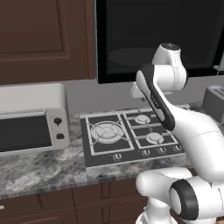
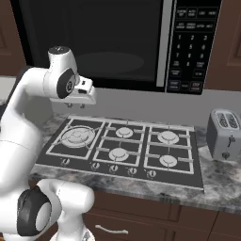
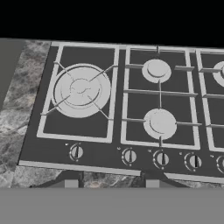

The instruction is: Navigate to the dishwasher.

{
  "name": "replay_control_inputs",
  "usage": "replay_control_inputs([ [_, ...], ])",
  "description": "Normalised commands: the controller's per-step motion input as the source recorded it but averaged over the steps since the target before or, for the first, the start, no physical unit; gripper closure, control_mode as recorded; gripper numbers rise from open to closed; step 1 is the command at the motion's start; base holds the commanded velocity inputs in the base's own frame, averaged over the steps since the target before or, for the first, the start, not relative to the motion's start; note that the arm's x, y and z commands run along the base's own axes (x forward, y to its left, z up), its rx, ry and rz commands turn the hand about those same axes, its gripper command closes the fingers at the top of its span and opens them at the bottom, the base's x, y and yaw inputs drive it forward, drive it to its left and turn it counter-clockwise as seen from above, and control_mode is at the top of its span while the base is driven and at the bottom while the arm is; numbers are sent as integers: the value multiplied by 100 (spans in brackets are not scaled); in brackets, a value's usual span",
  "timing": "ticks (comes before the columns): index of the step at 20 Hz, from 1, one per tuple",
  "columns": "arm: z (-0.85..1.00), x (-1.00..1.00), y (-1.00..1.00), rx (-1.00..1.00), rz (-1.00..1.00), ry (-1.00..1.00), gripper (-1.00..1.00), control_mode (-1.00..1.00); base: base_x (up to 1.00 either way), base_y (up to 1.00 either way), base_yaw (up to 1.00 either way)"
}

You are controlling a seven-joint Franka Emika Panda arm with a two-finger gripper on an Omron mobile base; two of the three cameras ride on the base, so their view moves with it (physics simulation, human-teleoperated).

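**Arm poised above the cooktop, facing the stove wall**

The robot is standing in front of a grey marbled desk (image 1: 39, 170) with a dark gas cooktop (image 2: 127, 150) set into it. The white arm (image 1: 192, 131) is folding up and forward, its hand hanging over the front left part of the cooktop, below a black microwave (image 2: 117, 42) that is mounted on the wall. In the hand view, the claw (image 3: 111, 183) is looking down on the large ring burner (image 3: 81, 89) and the row of knobs (image 3: 130, 155) along the front edge of the cooktop. Only the two light grey fingertips (image 3: 70, 183) are showing there, set apart with nothing between them; how wide the claw is standing beyond that I cannot tell.

A white toaster oven (image 1: 33, 120) is sitting on the desk to the left of the cooktop, and a grey toaster (image 2: 225, 134) is sitting to its right. Reddish-brown cabinet fronts (image 2: 155, 212) are running below the desk edge. Where the dishwasher is, I cannot tell from these views.
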Motion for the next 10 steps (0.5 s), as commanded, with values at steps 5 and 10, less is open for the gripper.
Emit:
replay_control_inputs([
  [5,-5,-29,-1,0,0,0,-100,-100,0,0,0],
  [10,-21,-67,-10,0,0,0,-100,-100,0,0,0],
])
